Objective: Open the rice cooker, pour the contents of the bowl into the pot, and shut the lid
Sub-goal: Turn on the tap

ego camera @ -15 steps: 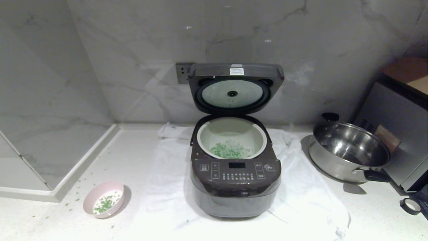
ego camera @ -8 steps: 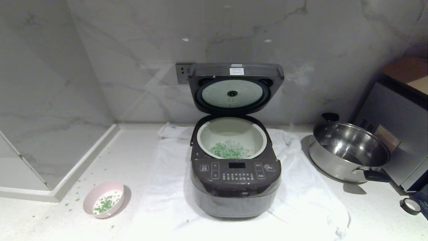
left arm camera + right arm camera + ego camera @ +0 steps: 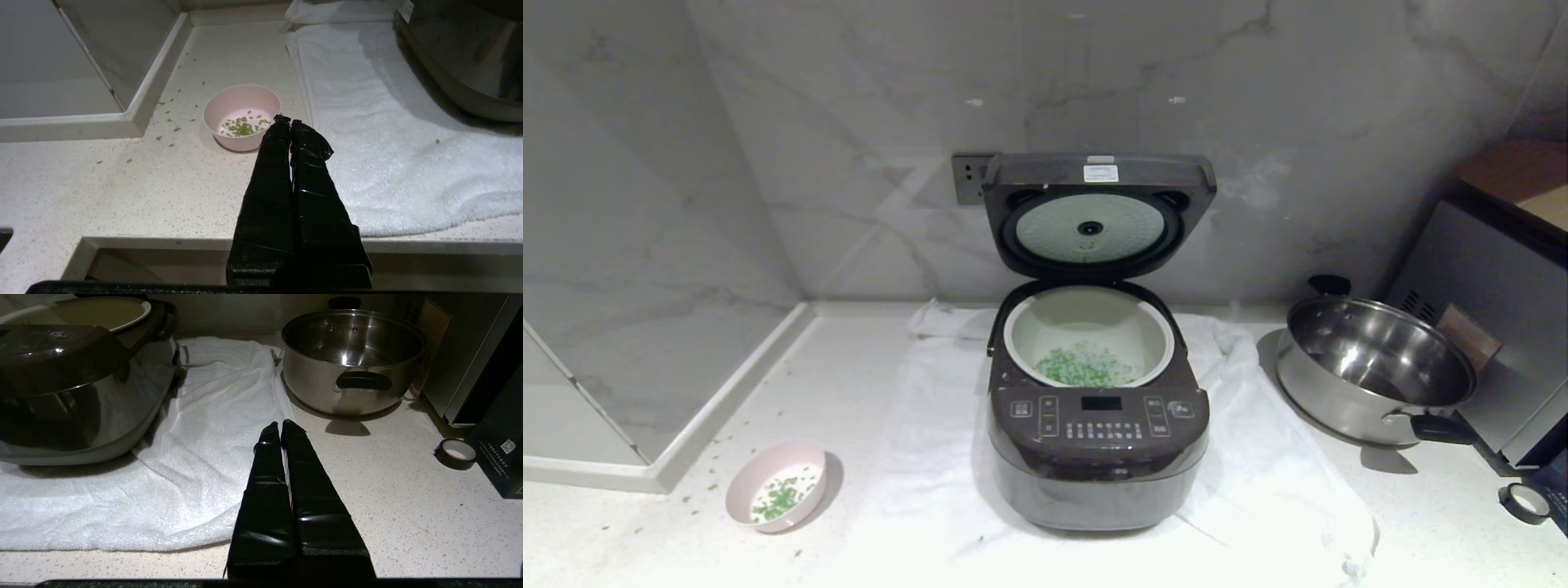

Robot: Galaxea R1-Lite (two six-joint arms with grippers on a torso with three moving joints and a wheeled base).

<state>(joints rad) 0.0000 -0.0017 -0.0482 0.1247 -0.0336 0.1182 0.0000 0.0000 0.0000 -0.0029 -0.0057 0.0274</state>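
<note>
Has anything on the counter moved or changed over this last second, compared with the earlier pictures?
Nothing visibly changed. The rice cooker stands with its lid up, green bits in the pot, and the pink bowl sits on the counter to its left with some bits left in it, just as before. No gripper shows in the head view.

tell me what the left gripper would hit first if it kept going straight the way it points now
Hard to say: the left gripper, jaws shut, lines up in its wrist view with the bowl's rim on the side toward the towel. Depth is unclear, so whether it would meet the bowl or pass clear of it can't be told.
</note>
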